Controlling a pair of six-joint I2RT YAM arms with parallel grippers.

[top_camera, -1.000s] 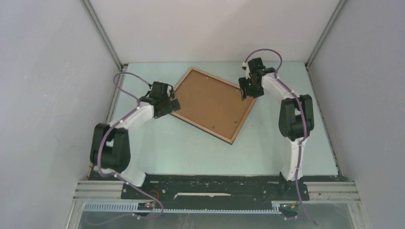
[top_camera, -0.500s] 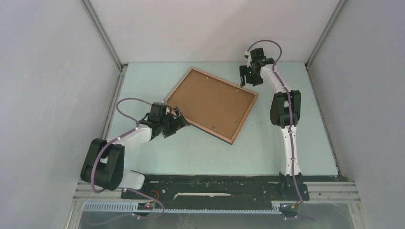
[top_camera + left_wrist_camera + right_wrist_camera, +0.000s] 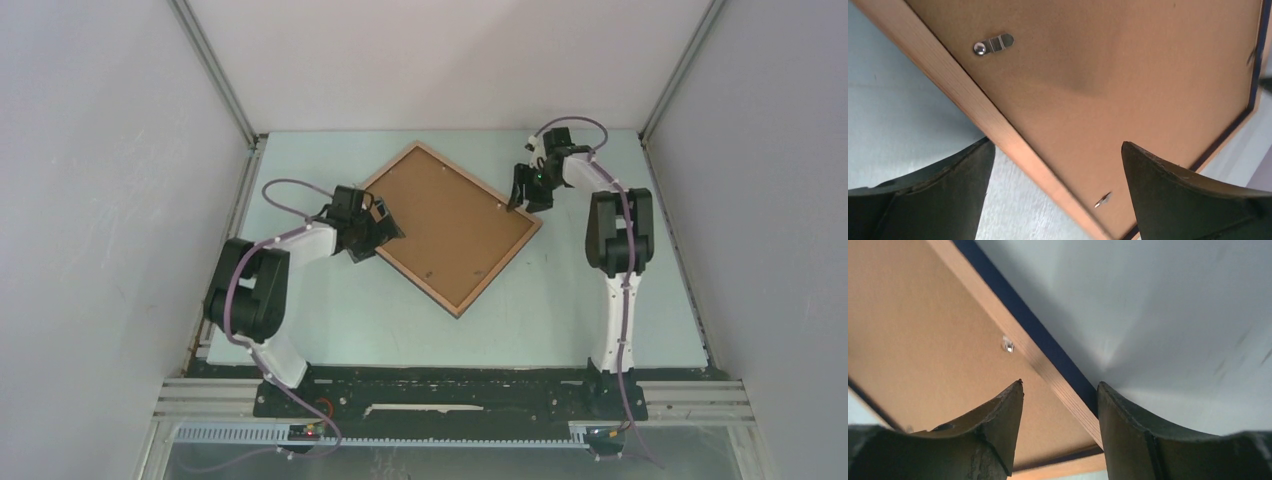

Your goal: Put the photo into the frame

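The frame (image 3: 450,225) lies back side up on the table, turned like a diamond, its brown board showing. My left gripper (image 3: 383,225) is open at the frame's left edge. In the left wrist view its fingers (image 3: 1058,145) stand wide apart, one over the table and one over the board (image 3: 1128,75). My right gripper (image 3: 520,197) is at the frame's right corner. In the right wrist view its fingers (image 3: 1060,384) are apart, with the wooden rail (image 3: 1068,390) running between them. The photo is not in view.
The pale green table (image 3: 560,300) is walled in by grey panels at the left, right and back. A small metal turn clip (image 3: 993,44) sits on the board near the rail. Black arm bases stand at the near edge.
The frame has turned a little clockwise. My left gripper moved down from the lower left edge to the left corner. My right gripper came down at the right corner.
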